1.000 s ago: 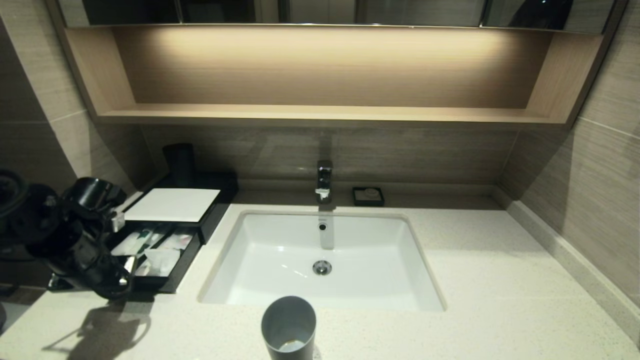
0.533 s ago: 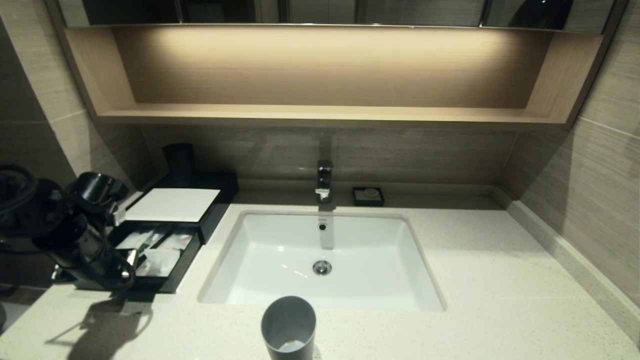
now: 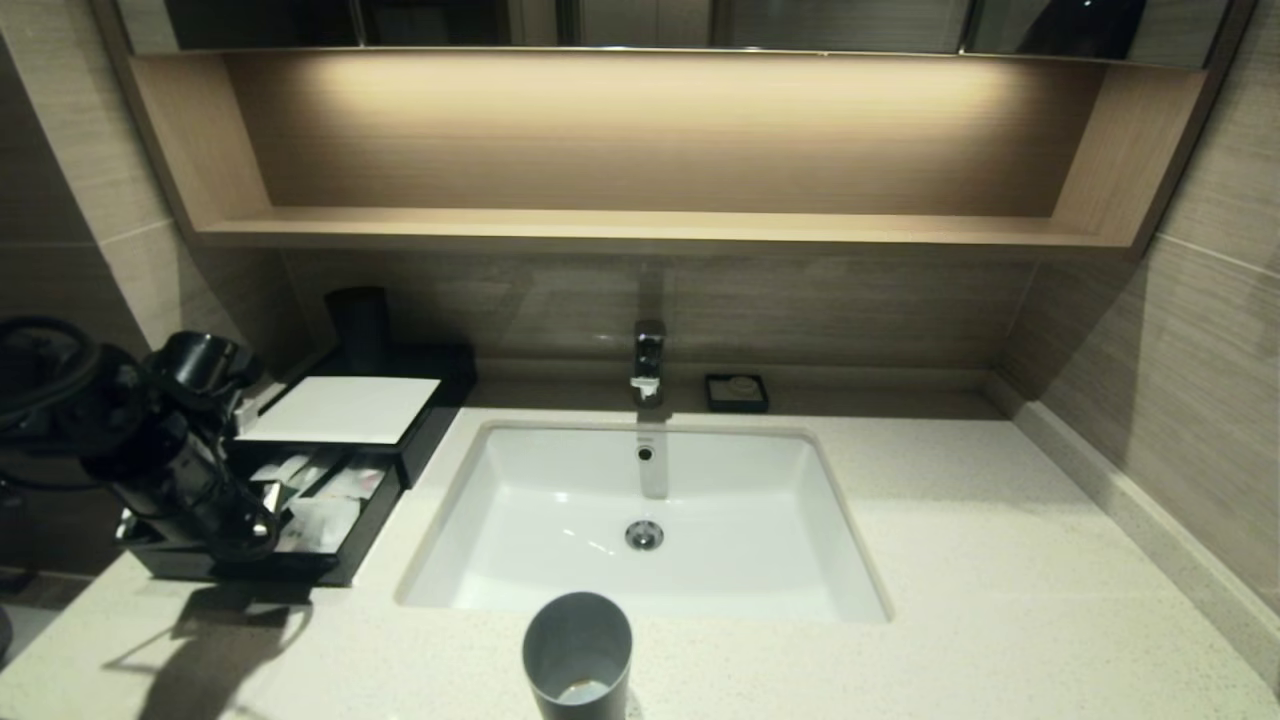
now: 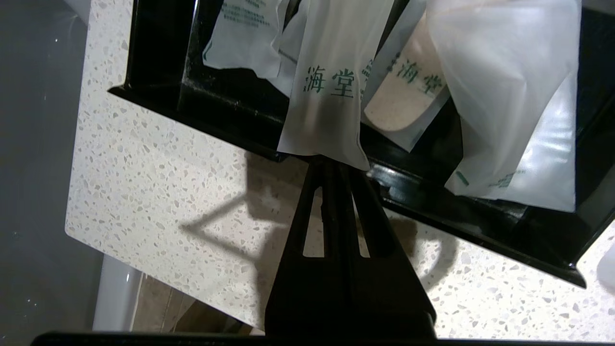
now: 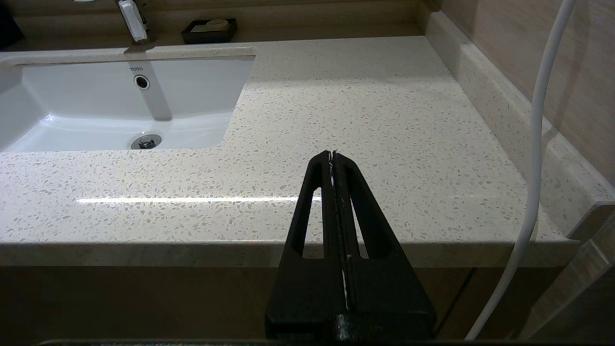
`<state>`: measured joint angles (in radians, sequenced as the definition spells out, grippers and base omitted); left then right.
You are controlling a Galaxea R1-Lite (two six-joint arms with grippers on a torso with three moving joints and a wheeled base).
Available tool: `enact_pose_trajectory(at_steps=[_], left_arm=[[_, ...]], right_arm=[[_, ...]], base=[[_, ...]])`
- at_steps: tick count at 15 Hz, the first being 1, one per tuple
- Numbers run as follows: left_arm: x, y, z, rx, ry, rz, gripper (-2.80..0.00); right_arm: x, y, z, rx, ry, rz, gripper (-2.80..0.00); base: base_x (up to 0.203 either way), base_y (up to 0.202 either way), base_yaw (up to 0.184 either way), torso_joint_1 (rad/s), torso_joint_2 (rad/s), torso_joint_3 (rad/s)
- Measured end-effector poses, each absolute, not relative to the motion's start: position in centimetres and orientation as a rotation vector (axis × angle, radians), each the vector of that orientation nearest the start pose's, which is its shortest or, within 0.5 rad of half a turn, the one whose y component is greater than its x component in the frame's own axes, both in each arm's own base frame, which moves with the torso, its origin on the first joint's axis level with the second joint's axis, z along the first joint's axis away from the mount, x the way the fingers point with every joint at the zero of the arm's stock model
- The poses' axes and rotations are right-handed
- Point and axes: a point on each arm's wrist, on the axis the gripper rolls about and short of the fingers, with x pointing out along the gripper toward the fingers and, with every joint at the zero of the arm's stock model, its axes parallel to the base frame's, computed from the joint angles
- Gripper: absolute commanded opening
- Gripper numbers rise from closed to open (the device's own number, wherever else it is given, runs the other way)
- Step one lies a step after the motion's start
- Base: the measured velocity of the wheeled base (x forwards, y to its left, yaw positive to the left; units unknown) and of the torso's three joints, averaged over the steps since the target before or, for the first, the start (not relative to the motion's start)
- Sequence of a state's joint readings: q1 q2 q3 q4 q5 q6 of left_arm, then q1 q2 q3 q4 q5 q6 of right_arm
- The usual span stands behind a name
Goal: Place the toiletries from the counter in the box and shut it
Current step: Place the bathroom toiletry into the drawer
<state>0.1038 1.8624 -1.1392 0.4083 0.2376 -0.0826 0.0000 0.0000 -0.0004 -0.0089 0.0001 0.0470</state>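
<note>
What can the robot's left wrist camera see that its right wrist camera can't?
Only the left wrist view shows the open black drawer with the plastic-wrapped packets inside, and the shut left gripper at its front edge. Only the right wrist view shows the sink, faucet, soap dish and the shut right gripper, parked raised before the counter's edge. Both show the speckled counter.

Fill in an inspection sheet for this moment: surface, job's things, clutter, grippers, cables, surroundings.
Surface: speckled counter with sunken sink.
Job's things: box drawer open, packets inside; one overhangs the drawer's front edge.
Clutter: grey cup at front edge, soap dish by the tap.
Grippers: left gripper shut, tip at the drawer's front; right gripper shut, parked off the counter's front edge.
Cables: white cable beside right gripper.
Surroundings: wooden shelf, tiled walls.
</note>
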Motion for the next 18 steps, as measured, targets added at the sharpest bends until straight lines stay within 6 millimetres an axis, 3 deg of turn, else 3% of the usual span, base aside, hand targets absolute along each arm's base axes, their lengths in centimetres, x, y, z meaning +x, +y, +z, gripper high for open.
enact_pose_trajectory(at_steps=[18], left_arm=[[35.3,5.6,13.4,0.006,1.074,0.411,-2.80]], right_arm=[[-2.3,0.0,7.7,0.047,-0.009,0.001,-2.80]], base=[[0.000,0.000,0.000,0.000,0.00,0.000]])
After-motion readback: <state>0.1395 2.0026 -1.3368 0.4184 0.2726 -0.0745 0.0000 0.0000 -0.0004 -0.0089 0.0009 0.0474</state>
